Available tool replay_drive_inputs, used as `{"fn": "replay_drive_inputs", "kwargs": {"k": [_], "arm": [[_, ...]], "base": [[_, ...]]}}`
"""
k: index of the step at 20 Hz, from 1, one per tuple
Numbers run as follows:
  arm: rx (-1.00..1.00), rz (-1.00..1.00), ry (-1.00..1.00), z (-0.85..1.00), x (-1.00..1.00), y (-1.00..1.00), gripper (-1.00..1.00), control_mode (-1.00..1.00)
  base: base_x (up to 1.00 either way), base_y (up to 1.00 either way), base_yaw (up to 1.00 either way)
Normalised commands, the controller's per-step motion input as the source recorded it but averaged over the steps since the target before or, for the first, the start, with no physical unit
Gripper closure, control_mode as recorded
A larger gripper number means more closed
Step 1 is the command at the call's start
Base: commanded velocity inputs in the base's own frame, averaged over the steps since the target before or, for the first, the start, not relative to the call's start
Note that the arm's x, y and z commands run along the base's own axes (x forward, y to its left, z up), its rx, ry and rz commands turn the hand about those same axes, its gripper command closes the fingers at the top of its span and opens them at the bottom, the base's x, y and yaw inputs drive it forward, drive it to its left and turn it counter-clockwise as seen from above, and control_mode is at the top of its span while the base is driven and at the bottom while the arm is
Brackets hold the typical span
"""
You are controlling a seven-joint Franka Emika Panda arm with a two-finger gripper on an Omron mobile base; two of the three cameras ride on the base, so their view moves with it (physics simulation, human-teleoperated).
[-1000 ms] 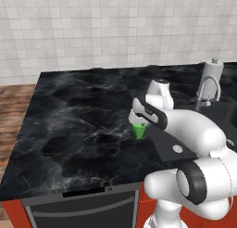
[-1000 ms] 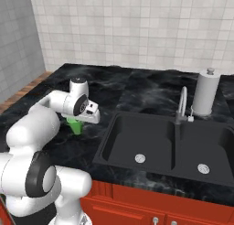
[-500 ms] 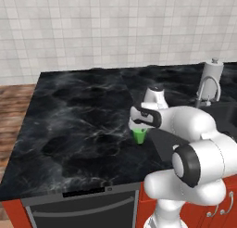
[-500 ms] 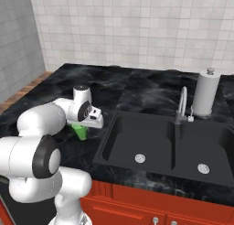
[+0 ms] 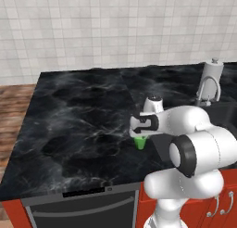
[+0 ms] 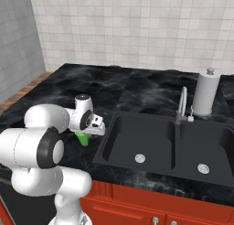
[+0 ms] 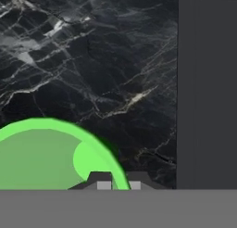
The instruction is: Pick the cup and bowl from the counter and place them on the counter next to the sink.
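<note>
- Lower and closer to the sink edge than a second ago: my arm has folded in, carrying the cup (image 5: 140, 142) down toward the counter (image 5: 78, 116) with my gripper (image 5: 140, 135) just above it.
- Seen from the left base camera, the green cup pokes out beneath my hand, its narrow base at or very near the black marble; I cannot tell whether it has touched down.
- From the right base camera, the cup (image 6: 82, 138) sits under my gripper (image 6: 87, 133), on the counter (image 6: 109, 87) strip just beside the left basin of the sink (image 6: 137, 141).
- Through the hand camera, my two fingertips (image 7: 103, 180) stand nearly together across the cup's rim (image 7: 55, 153); my jaws are all but closed, pinching the wall of the cup, one tip inside and one outside.
- The cup's open mouth lies at the lower left of that view, with marble beyond it and the sink's edge (image 7: 203, 92) running down the right side.
- To do this step well, I judge I should ease straight down until the base sits flat, keeping it upright and short of the basin lip.
- Then I should open fully before lifting, and rise straight up so the inner finger does not drag the rim and tip the cup.
- I see no bowl in these views, so I judge that half of the job remains.
</note>
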Motion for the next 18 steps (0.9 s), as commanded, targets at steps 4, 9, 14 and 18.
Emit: {"fn": "replay_drive_inputs", "kwargs": {"k": [4,9,14,18], "arm": [[-0.01,0.0,0.0,-0.38,0.0,-0.11,1.0,-1.0],[0.0,0.0,0.0,-0.07,0.0,-0.04,1.0,-1.0],[0.0,0.0,0.0,0.0,0.0,0.0,-1.0,-1.0],[0.0,0.0,0.0,0.01,-0.06,0.0,-1.0,-1.0]], "base": [[0.0,0.0,0.0],[0.0,0.0,0.0],[0.0,0.0,0.0],[0.0,0.0,0.0]]}}
